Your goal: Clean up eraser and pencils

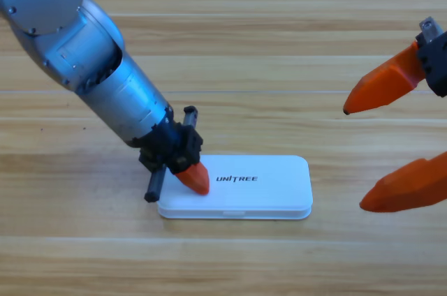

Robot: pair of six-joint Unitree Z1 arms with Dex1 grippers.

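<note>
Nearest, toward the picture's bottom edge: wooden plank table [230, 261], pale brown with lengthwise grain. Item on it, just below centre: flat white rectangular plastic case with rounded corners [269, 188], lid shut, black "UNITREE" lettering on top, lying lengthwise left to right. Eraser and pencils: none visible anywhere on the table; whether they lie inside the shut case cannot be told. At the case's left end: left pincer [193, 177], black body with orange jaw, its one visible orange tip touching the lid near the lettering; whether the jaws are apart or together cannot be told, since only one jaw shows. Right edge, level with the case and above it: right pincer [353, 158], partly cut off, its two orange jaws wide apart, holding nothing, well apart from the case. Farther back, upper left: grey metal left arm [91, 65], slanting down from the corner to its pincer.
</note>
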